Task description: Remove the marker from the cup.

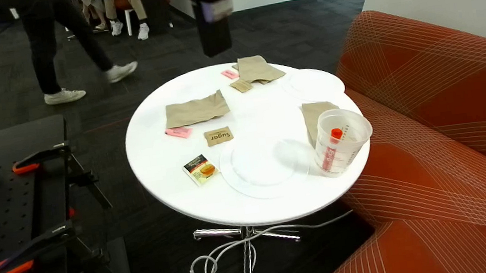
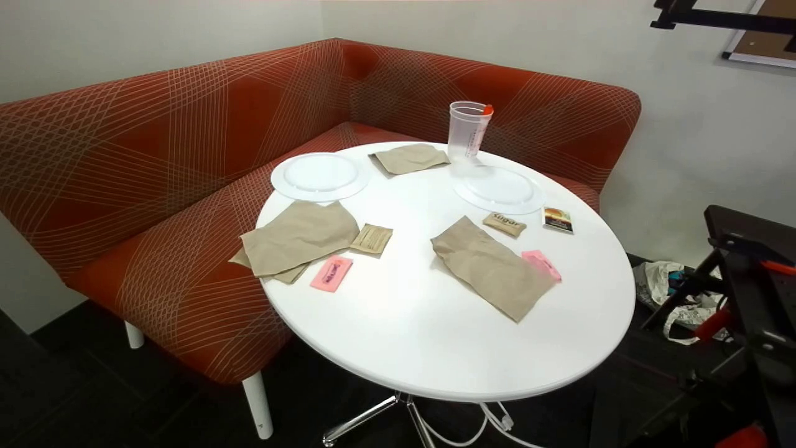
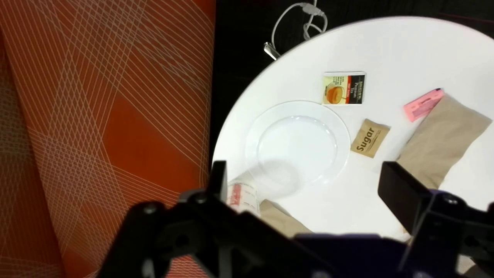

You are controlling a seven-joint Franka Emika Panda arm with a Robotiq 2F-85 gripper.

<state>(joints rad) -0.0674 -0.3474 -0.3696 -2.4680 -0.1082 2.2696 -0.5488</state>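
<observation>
A clear plastic cup (image 1: pixel 352 148) stands upright near the table's edge, beside a clear plate; it also shows in an exterior view (image 2: pixel 461 132). A marker with a red-orange cap (image 1: pixel 337 133) leans inside it, cap up near the rim, and the cap also shows in an exterior view (image 2: pixel 488 110). In the wrist view the cup (image 3: pixel 250 200) is partly hidden behind a finger, with the marker's red label (image 3: pixel 234 194) visible and its cap hidden. My gripper (image 3: pixel 305 173) is open, with nothing between its fingers; it shows high above the table in an exterior view (image 1: pixel 214 31).
The round white table (image 1: pixel 158 165) bears two clear plates (image 1: pixel 265 168) (image 2: pixel 320 176), several brown napkins (image 2: pixel 491 267), sugar packets (image 1: pixel 219 135), pink packets (image 1: pixel 178 132) and a tea packet (image 1: pixel 200 169). A red bench (image 2: pixel 236 162) wraps round one side.
</observation>
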